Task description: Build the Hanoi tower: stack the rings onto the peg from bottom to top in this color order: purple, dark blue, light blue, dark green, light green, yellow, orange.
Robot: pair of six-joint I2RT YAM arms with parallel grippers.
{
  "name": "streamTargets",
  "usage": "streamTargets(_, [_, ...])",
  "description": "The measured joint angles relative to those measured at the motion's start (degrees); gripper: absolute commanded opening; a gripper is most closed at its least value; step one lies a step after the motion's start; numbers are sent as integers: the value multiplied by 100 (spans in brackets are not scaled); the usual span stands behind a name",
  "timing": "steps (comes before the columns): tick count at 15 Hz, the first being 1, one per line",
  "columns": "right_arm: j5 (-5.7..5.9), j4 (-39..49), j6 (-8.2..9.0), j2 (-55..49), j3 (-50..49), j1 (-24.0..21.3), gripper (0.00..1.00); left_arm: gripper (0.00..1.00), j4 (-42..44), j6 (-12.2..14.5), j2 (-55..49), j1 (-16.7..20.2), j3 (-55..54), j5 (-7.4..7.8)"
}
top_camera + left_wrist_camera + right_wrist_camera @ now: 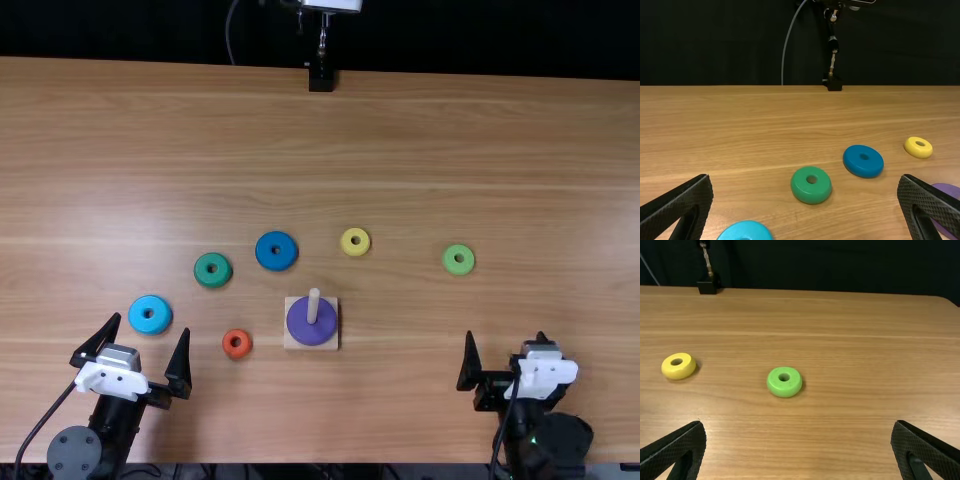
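With the purple ring (301, 328) seated, apparently flat, round the peg (313, 304) as base, left gripper (805, 176) and right gripper (798, 422) are spread for grasping.

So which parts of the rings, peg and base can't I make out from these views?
- Light blue ring, left wrist view: partly cut off by the frame edge.
- Purple ring, left wrist view: cut off by the frame edge and partly behind a finger.
- Peg, top view: foot hidden inside purple ring.
- Base, top view: middle covered by purple ring.
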Motion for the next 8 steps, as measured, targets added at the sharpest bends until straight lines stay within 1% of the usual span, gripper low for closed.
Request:
streamTargets(4, [44,83,-4,-667,-363,0,100,100,2,0,2,0,0,4])
streamTargets(8, [55,363,0,-673,-448,0,100,100,2,0,0,0,0,4])
